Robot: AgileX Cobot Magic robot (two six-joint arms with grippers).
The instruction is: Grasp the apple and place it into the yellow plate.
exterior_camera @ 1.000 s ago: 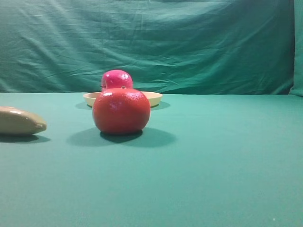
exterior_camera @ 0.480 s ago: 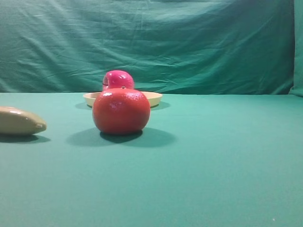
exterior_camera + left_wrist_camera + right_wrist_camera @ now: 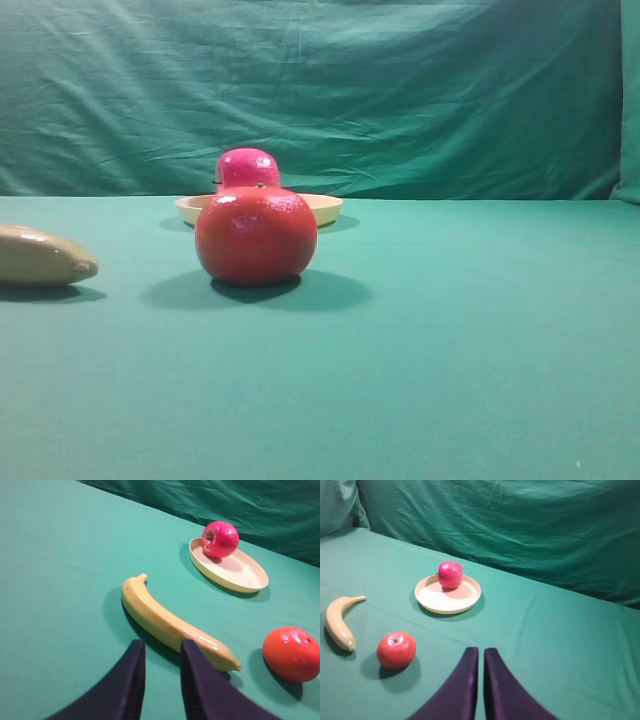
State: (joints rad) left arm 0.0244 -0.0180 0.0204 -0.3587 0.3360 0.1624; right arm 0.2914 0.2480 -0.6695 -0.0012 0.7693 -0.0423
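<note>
The crimson apple [image 3: 248, 165] rests in the pale yellow plate [image 3: 327, 208] at the back of the table, half hidden behind the orange fruit in the high view. It sits at the plate's far edge in the left wrist view [image 3: 220, 539] and the right wrist view [image 3: 450, 574]. The plate shows in both [image 3: 240, 575] [image 3: 440, 600]. My left gripper [image 3: 162, 645] is empty, fingers a little apart, well short of the plate. My right gripper [image 3: 481, 651] is shut and empty, far from the plate. Neither gripper shows in the high view.
An orange-red round fruit [image 3: 256, 235] [image 3: 292, 653] [image 3: 396, 650] stands in front of the plate. A tan-yellow banana [image 3: 40, 257] [image 3: 165, 622] [image 3: 337, 622] lies at the left, just ahead of my left fingers. Green cloth covers table and backdrop.
The apple has rocked very slightly in the plate. Nothing else has moved.
</note>
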